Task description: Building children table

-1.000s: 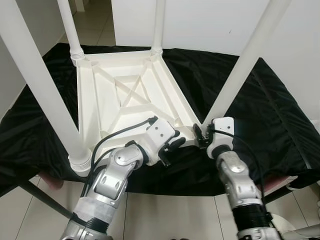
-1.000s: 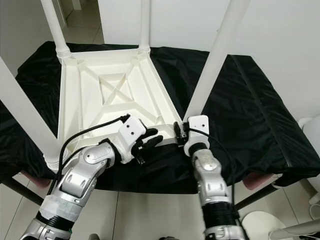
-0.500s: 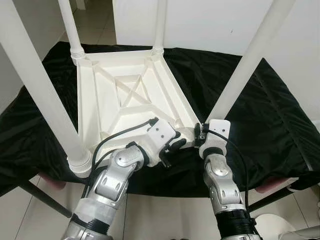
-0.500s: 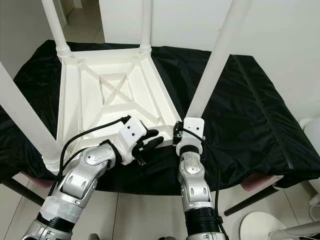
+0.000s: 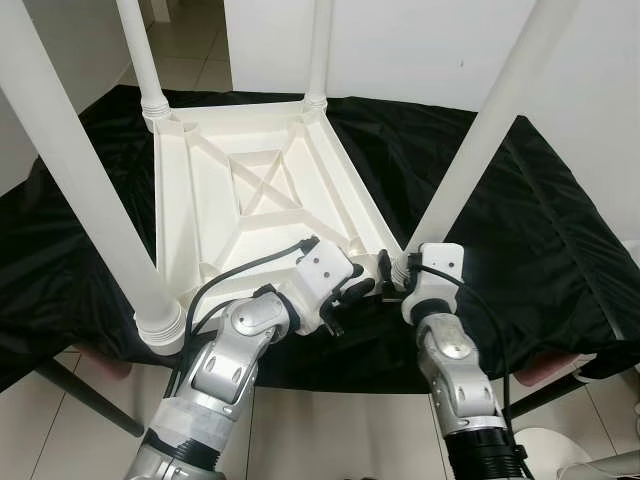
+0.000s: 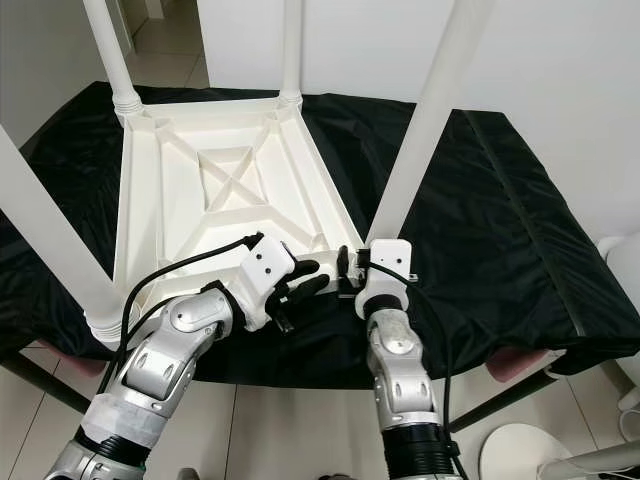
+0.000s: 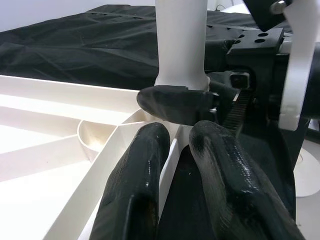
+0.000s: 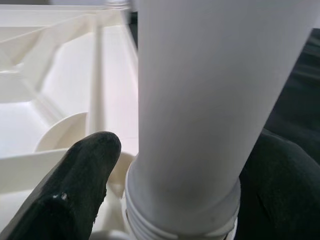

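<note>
Left eye view: both silver arms reach forward from the near edge, elbows bent, wrists converging on the near right corner of the upside-down children's table (image 5: 250, 200). Left arm comes in from the near left, forearm angled up and right; right arm rises almost straight from below.

Worktop (image 5: 560, 250) is draped in black cloth, white wall behind it, pale tiled floor at the near side and far left. The white plastic table lies top-down on the cloth, ribbed underside up with an X brace in the middle. Four white legs stand up from its corners: two at the far side, one at the near left (image 5: 80, 170), one at the near right (image 5: 490, 125).

Right tool (image 5: 395, 272) sits at the base of the near right leg. Right wrist view shows one black finger (image 8: 75, 185) on each side of the leg, just above its threaded collar, open around it.

Left tool (image 5: 345, 295) is just left of the right one, at the table's near right corner rim. Left wrist view shows its two fingers (image 7: 135, 185) side by side, nearly together with only a thin gap, the table's rim between them, tips close to the leg socket.
</note>
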